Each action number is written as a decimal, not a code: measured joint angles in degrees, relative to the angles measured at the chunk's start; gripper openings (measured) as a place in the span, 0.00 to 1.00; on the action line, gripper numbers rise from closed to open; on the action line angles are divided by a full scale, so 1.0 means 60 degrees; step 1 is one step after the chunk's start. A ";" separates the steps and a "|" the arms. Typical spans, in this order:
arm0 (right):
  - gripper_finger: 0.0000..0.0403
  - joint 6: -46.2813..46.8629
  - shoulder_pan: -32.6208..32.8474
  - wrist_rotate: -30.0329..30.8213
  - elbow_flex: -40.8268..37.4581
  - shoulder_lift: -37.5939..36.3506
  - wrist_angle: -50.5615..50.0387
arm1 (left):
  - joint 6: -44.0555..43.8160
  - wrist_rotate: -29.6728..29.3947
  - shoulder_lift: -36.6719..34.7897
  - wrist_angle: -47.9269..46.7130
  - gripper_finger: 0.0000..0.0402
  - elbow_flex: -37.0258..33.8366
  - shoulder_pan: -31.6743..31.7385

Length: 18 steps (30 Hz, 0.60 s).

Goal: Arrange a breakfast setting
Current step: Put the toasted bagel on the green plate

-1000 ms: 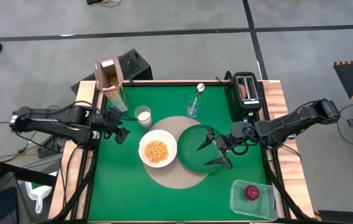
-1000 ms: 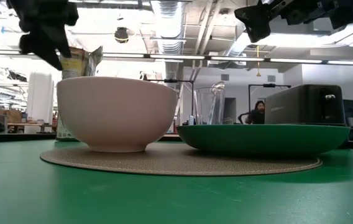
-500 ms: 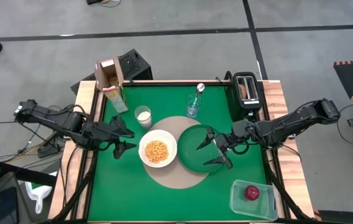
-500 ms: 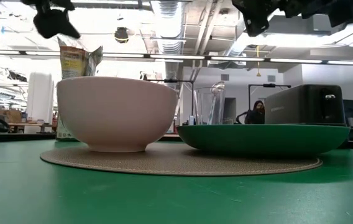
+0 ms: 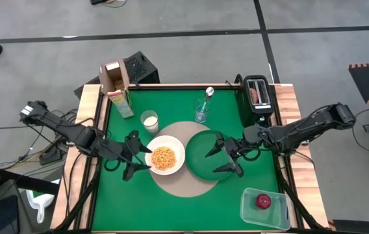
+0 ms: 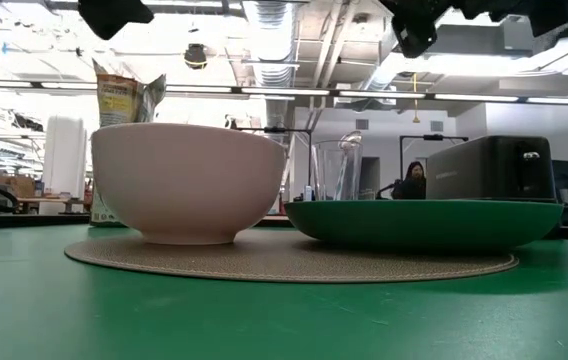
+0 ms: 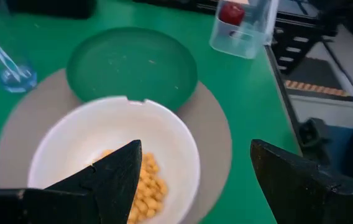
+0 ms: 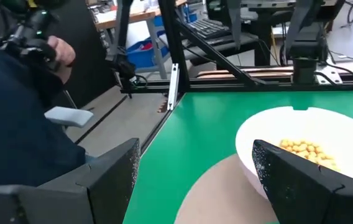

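Note:
A white bowl (image 5: pixel 165 158) of yellow cereal and a larger green plate (image 5: pixel 205 156) rest side by side on a round tan mat (image 5: pixel 183 185). My left gripper (image 5: pixel 143 158) is open. It hangs above the table just left of the bowl and points at it, with the bowl (image 7: pixel 114 149) ahead of its fingers. My right gripper (image 5: pixel 212 161) is open above the plate's right half. A white cup (image 5: pixel 149 120) and a clear glass (image 5: pixel 201 110) holding a metal spoon stand behind the mat. The red fruit (image 5: pixel 263 201) lies in a clear tub.
A cereal box (image 5: pixel 117 88) stands at the far left corner. A black toaster (image 5: pixel 258 93) with something brown in its slot stands at the far right. The clear tub (image 5: pixel 262 208) is at the near right corner. A person (image 8: pixel 15 112) stands beyond the table's near edge.
My left gripper has swung from beside the cup at the table's left edge toward the near right. It has risen and now hangs next to the bowl. My right gripper has stayed over the plate.

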 joint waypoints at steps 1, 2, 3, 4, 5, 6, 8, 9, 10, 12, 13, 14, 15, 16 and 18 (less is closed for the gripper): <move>0.84 -0.0003 0.0016 0.0015 0.0082 0.0000 -0.0111 | 0.0108 -0.0095 0.0115 0.0135 0.71 0.0000 -0.0021; 0.84 -0.0007 0.0039 0.0025 0.0173 0.0000 -0.0248 | 0.0228 -0.0147 0.0235 0.0267 0.71 0.0000 -0.0028; 0.84 -0.0045 0.0060 0.0100 0.0280 0.0000 -0.0448 | 0.0352 -0.0176 0.0364 0.0455 0.71 0.0000 -0.0028; 0.84 -0.0054 0.0074 0.0302 0.0411 0.0000 -0.0727 | 0.0502 -0.0181 0.0509 0.0695 0.71 0.0000 -0.0028; 0.84 -0.0051 0.0074 0.0594 0.0571 0.0000 -0.1157 | 0.0654 -0.0182 0.0642 0.0905 0.71 0.0000 -0.0028; 0.84 -0.0062 0.0072 0.0951 0.0762 -0.0024 -0.1757 | 0.0822 -0.0191 0.0768 0.1058 0.71 0.0000 -0.0028; 0.84 -0.0219 -0.0036 0.1760 0.1178 -0.0268 -0.3228 | 0.1181 -0.0425 0.0991 0.1463 0.71 -0.0004 -0.0028; 0.84 -0.0233 -0.0121 0.2184 0.1431 -0.0377 -0.3837 | 0.1330 -0.0590 0.1062 0.1564 0.71 -0.0003 -0.0028; 0.84 -0.0229 -0.0217 0.2586 0.1708 -0.0494 -0.4330 | 0.1475 -0.0741 0.1121 0.1589 0.71 -0.0004 -0.0028; 0.84 -0.0142 -0.0470 0.3294 0.2119 -0.0849 -0.5627 | 0.1759 -0.0964 0.1162 0.1656 0.71 -0.0007 -0.0024; 0.84 -0.0018 -0.0621 0.3634 0.2316 -0.0984 -0.6249 | 0.1860 -0.1102 0.1159 0.1684 0.71 -0.0007 -0.0024; 0.84 0.0152 -0.0783 0.3935 0.2531 -0.1111 -0.6693 | 0.1926 -0.1275 0.1141 0.1705 0.71 -0.0007 -0.0024; 0.84 0.0352 -0.0973 0.4208 0.2708 -0.1273 -0.7160 | 0.1997 -0.1427 0.1111 0.1696 0.71 -0.0007 -0.0024; 0.84 0.0588 -0.1191 0.4481 0.2864 -0.1476 -0.7792 | 0.2083 -0.1539 0.1071 0.1665 0.71 -0.0007 -0.0016; 0.84 0.1122 -0.1664 0.4976 0.3183 -0.1811 -0.8693 | 0.2231 -0.1663 0.0989 0.1615 0.71 -0.0007 0.0049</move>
